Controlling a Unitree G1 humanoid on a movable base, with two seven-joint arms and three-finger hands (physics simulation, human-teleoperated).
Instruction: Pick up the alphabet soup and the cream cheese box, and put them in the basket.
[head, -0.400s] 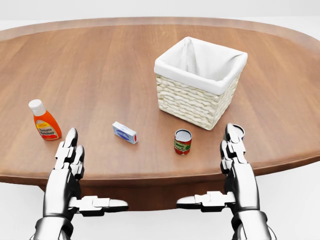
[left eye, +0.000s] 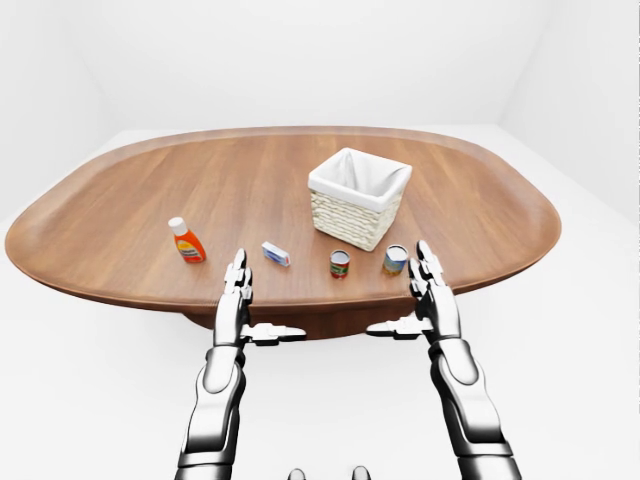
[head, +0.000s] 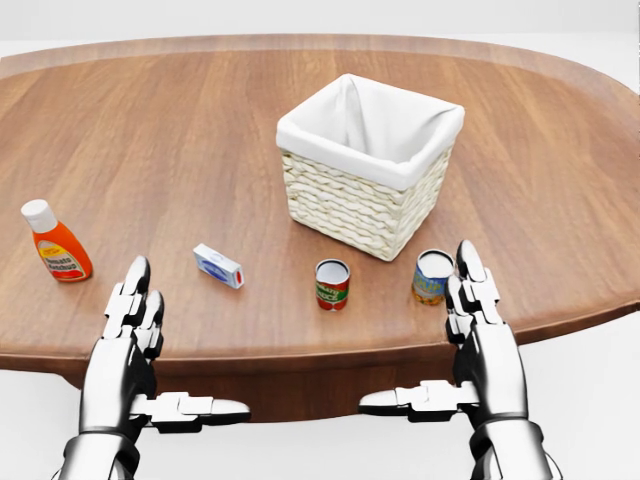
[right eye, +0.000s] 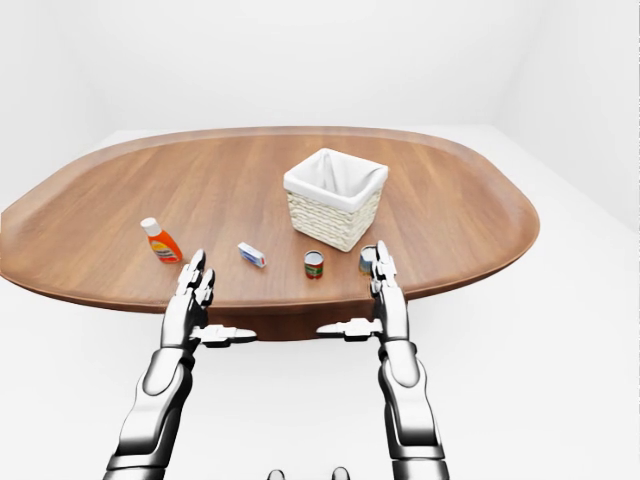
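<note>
The cream cheese box (head: 218, 266), small, blue and white, lies flat on the wooden table (head: 170, 130). To its right stand two cans: one with a red and green label (head: 332, 285), one with a blue and yellow label (head: 432, 278). The labels are too small to tell which is the alphabet soup. The wicker basket (head: 366, 190) with a white liner stands above them. My left hand (head: 130, 340) is open, below and left of the box. My right hand (head: 485, 340) is open, its fingertips beside the blue and yellow can. Both are empty.
An orange bottle (head: 57, 243) with a white cap stands at the left of the table. The table's near edge (head: 300, 350) runs under both hands. White floor and walls surround the table in the left-eye view (left eye: 580, 330).
</note>
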